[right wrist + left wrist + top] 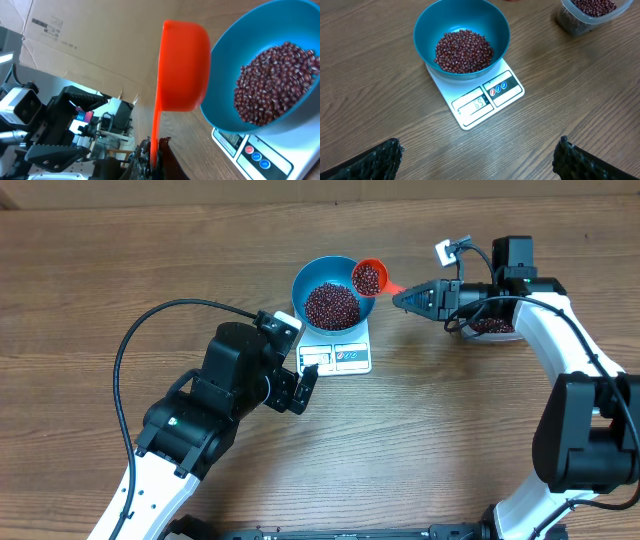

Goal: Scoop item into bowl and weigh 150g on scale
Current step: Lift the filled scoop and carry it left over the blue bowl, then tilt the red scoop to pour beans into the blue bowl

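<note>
Our left gripper (303, 387) hangs wide apart beside the scale (348, 358), holding nothing. On the scale sits the blue bowl (301, 284), heaped with beans (331, 305). At its right rim, our right gripper (405, 298) clamps a loaded orange scoop (368, 277). Tipping too fast would likely overshoot the weight, and leaning on the rim would falsify the reading.

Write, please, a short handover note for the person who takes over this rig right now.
Left claw: open, empty, in front of the scale.
Right claw: shut on the handle of the orange scoop, loaded with beans, at the blue bowl rim.
The bowl stands on the scale, partly filled with beans; the clear tub with more beans lies under the right arm.
Left to do: tip this scoop in, check the display (unreadable here), adjust to the target weight.
</note>
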You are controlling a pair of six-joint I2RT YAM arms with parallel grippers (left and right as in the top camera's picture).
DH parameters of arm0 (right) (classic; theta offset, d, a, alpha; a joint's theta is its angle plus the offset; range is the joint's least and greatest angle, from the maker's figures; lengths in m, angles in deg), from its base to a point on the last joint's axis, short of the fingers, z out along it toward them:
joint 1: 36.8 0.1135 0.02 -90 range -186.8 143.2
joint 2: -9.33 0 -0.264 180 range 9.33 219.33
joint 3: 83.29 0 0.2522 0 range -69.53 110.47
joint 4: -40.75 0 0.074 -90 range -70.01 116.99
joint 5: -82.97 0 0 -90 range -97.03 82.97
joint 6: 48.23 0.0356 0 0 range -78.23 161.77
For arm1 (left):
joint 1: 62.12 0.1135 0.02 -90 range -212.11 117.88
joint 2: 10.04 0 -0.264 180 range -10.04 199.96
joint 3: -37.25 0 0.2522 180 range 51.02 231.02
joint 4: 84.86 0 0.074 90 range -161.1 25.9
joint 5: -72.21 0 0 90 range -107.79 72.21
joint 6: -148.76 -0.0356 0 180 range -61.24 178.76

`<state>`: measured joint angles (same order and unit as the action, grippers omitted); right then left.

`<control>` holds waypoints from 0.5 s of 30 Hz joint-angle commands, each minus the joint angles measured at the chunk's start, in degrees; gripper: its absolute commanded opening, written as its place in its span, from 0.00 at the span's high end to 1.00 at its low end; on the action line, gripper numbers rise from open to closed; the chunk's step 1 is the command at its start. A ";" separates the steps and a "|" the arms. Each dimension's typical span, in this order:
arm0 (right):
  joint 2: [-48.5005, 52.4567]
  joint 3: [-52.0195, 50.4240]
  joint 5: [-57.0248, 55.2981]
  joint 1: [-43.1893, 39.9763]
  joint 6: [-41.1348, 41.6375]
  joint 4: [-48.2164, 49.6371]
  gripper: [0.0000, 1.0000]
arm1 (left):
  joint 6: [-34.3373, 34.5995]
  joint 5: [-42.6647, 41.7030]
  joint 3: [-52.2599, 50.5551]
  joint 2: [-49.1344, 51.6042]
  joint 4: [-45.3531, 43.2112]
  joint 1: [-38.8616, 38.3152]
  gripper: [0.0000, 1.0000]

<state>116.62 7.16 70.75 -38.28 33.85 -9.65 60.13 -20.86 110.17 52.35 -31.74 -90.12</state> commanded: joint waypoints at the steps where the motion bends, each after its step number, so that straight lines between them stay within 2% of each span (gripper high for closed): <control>1: -0.04 0.52 -2.73 1.18 0.66 1.11 0.96 | 0.55 -0.83 -0.09 0.20 -0.15 0.28 0.00; 9: -0.04 0.52 -11.21 5.60 0.66 4.70 0.96 | 0.55 -0.83 -0.09 0.20 -0.13 0.28 0.00; 15: -0.04 0.52 -24.15 9.97 0.61 6.10 0.96 | 0.55 -0.83 -0.09 0.20 -0.13 0.28 0.01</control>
<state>116.62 7.16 55.10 -30.19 34.68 -4.45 60.13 -20.86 110.17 52.35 -31.74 -90.12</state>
